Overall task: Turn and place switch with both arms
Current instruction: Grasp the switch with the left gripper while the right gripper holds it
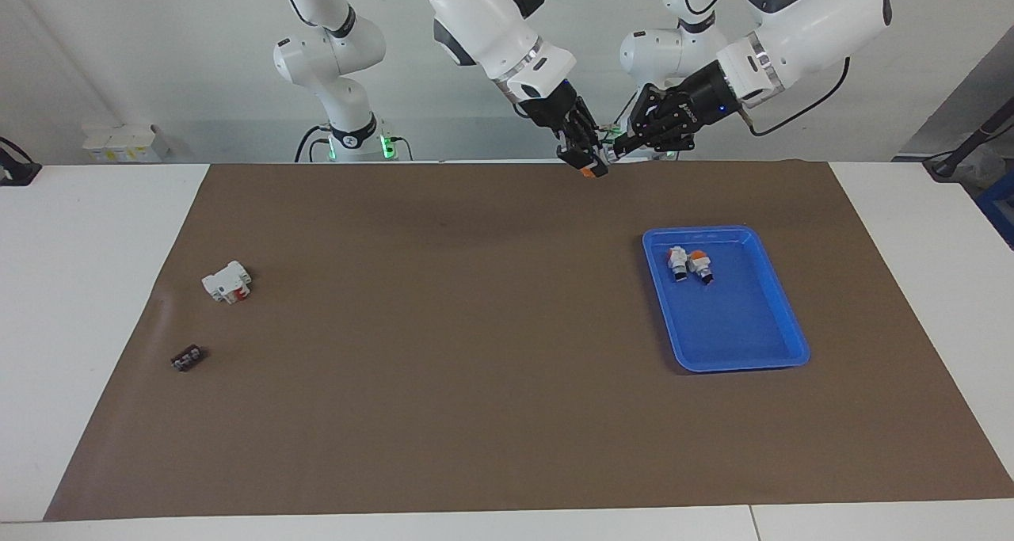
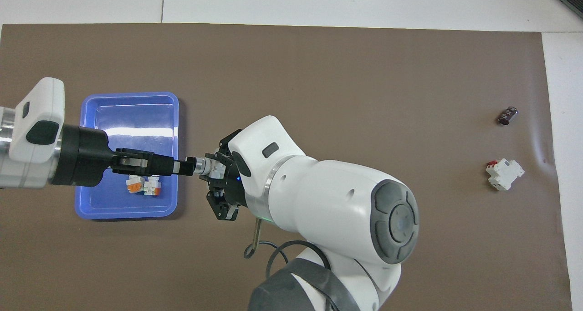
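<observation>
The switch (image 1: pixel 592 169) hangs in the air between my two grippers, over the brown mat (image 1: pixel 444 351) beside the blue tray (image 1: pixel 737 327). Its orange block points down. My right gripper (image 1: pixel 585 158) comes down from above and is shut on the switch's body. My left gripper (image 1: pixel 616 151) comes in at a slant from the side and is shut on the silver-ringed black end (image 2: pixel 199 165). In the overhead view the left gripper (image 2: pixel 184 166) meets the right gripper (image 2: pixel 217 170) at the switch (image 2: pixel 206 166).
The blue tray (image 2: pixel 127 115) holds two more small switches (image 1: pixel 688 264) side by side at its end nearer the robots. A bigger white block with red parts (image 1: pixel 227 281) and a small black piece (image 1: pixel 188 359) lie toward the right arm's end of the mat.
</observation>
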Motion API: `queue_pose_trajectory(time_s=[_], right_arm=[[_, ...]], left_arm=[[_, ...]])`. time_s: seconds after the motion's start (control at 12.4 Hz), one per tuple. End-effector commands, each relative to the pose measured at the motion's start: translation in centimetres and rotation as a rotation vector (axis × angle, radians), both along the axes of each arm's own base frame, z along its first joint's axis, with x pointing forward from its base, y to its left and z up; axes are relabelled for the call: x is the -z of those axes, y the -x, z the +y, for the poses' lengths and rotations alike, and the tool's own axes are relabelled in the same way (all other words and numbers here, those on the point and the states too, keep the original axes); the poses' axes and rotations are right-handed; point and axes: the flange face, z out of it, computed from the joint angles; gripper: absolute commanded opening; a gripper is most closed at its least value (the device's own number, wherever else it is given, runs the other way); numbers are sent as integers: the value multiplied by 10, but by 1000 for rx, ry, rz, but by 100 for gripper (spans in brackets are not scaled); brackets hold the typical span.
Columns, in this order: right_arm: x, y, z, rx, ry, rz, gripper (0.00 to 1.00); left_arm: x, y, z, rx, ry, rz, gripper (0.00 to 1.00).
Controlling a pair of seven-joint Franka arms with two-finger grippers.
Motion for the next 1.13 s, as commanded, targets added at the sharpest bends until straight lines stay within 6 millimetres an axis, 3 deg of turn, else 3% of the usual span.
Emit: queue_pose_trajectory(time_s=[0.0, 0.72, 1.05], right_arm=[[-6, -4, -2, 37, -14, 0, 0], [-6, -7, -4, 53, -22, 11, 0], [-5, -7, -4, 54, -21, 14, 0]], left_arm=[[-5, 9, 0, 47, -27, -59, 0], [-8, 11, 4, 450, 25, -448, 0], [-7, 4, 25, 553, -2, -578, 0]])
